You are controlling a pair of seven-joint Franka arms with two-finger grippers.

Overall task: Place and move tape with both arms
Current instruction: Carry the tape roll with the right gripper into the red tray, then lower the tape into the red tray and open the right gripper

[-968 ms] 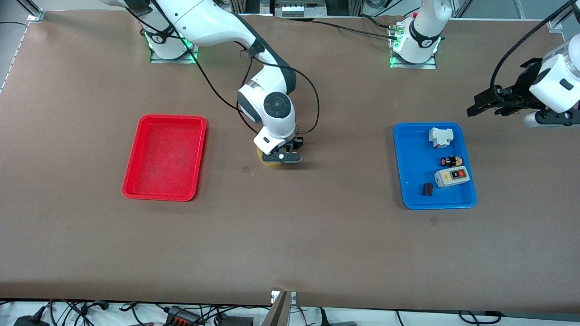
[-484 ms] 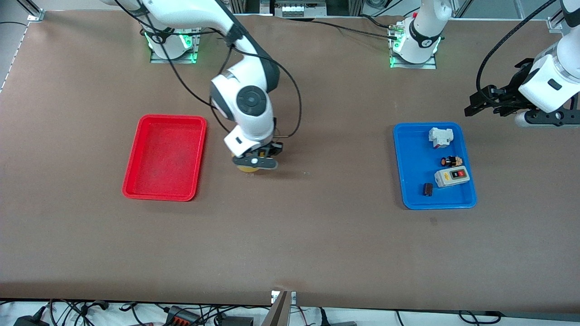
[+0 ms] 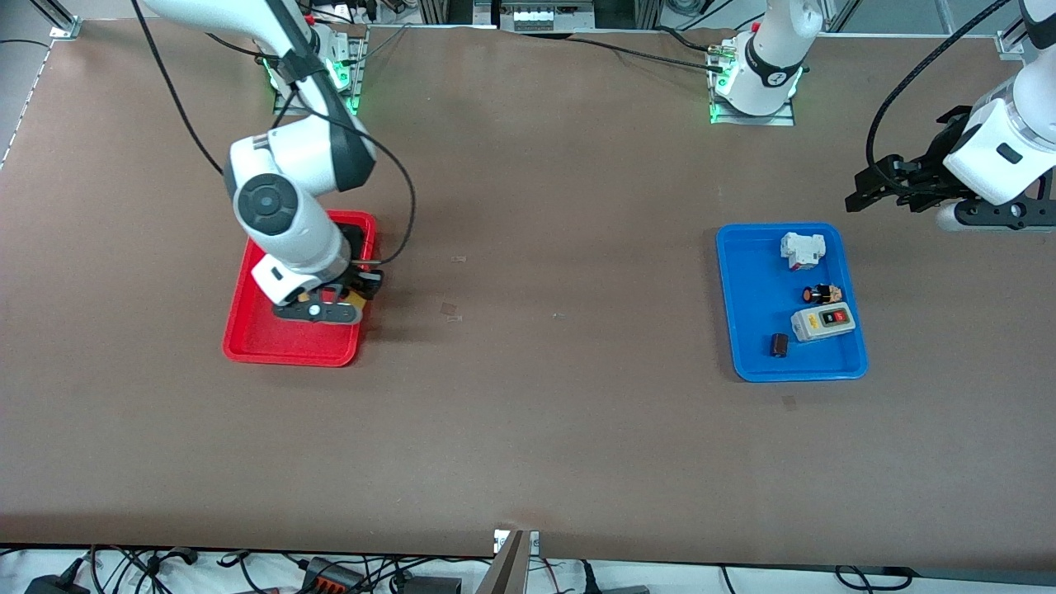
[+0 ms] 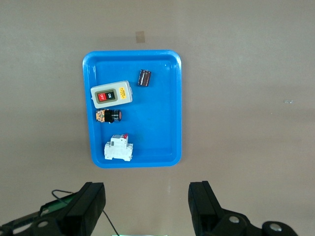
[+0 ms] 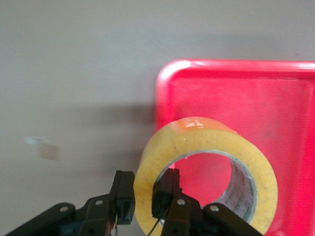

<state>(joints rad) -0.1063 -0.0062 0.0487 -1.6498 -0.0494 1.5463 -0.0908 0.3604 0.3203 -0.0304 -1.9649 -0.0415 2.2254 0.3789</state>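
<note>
- The right hand (image 5: pixel 143 199) is clamped on the tape (image 5: pixel 206 169), one finger outside the wall of the ring and one inside its open core, pinching the wall between them.
- The tape hangs from that hand roughly flat, its core facing up and down, over the edge of the red tray (image 5: pixel 236 83) that lies toward the tabletop's middle; in the front view only a sliver of yellow shows under the right hand (image 3: pixel 330 307).
- Judged by its look, the roll is light and stiff, with a smooth glossy outer face that could slip; a pinch across the wall, as here, seems the safest hold, since the outside is too wide and slick to span.
- Just past the hand, bare brown tabletop (image 3: pixel 528 412) runs beside the tray.
- Well apart from the right hand, the left hand (image 3: pixel 874 186) waits with its fingers spread wide and empty, up over the tabletop beside the blue tray (image 4: pixel 172 98), which holds a switch box (image 4: pixel 111 94) and other small parts.
</note>
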